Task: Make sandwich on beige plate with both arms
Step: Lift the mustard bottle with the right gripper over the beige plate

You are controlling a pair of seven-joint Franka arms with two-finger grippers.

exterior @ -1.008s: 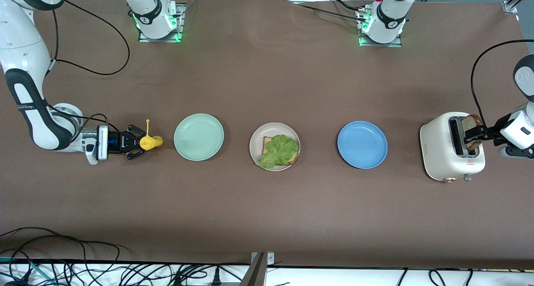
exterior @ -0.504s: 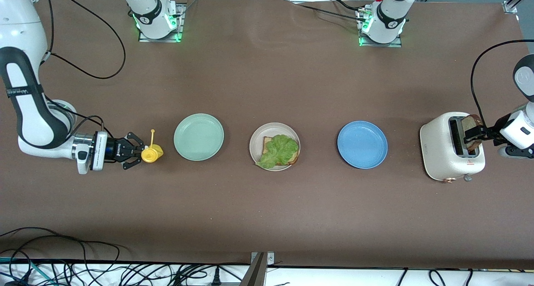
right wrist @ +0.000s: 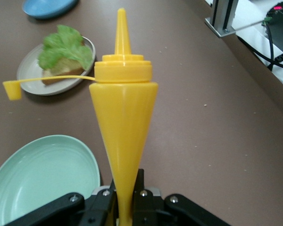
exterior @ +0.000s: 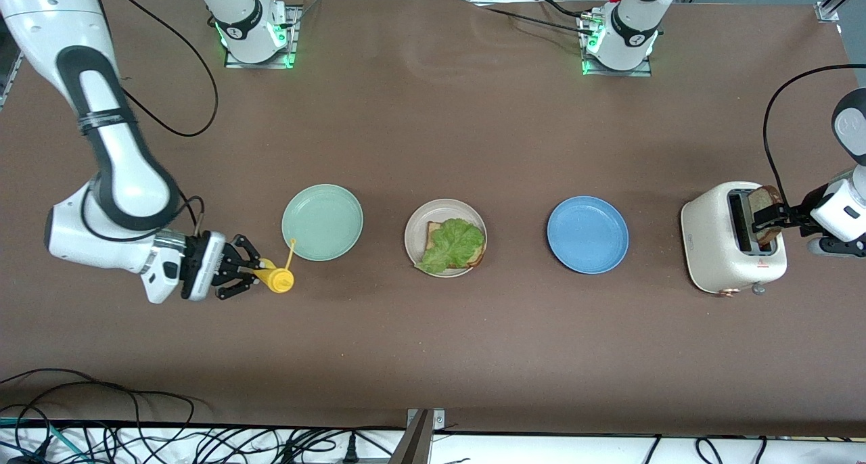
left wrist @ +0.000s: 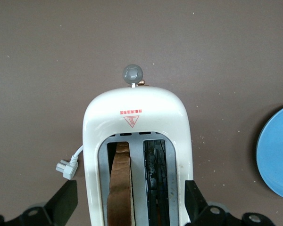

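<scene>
The right gripper (exterior: 254, 275) clamped a yellow squeeze bottle (exterior: 276, 279) near the mint plate (exterior: 322, 222) — it should tip over the lettuce (exterior: 454, 243) on the beige plate (exterior: 414, 228). The left gripper (left wrist: 131, 207) waited wide astride the toaster (exterior: 710, 244) and its bread slice (left wrist: 119, 188).

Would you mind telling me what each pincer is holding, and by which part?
The right pincer grips the yellow squeeze bottle at its narrow base end. The left pincer holds nothing, open astride the toaster.

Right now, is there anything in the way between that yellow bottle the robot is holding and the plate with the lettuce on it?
Yes. The mint green plate lies on the table between the yellow squeeze bottle, held in the right gripper, and the beige plate. The bottle would likely have to pass over or nearer the camera than it.
</scene>
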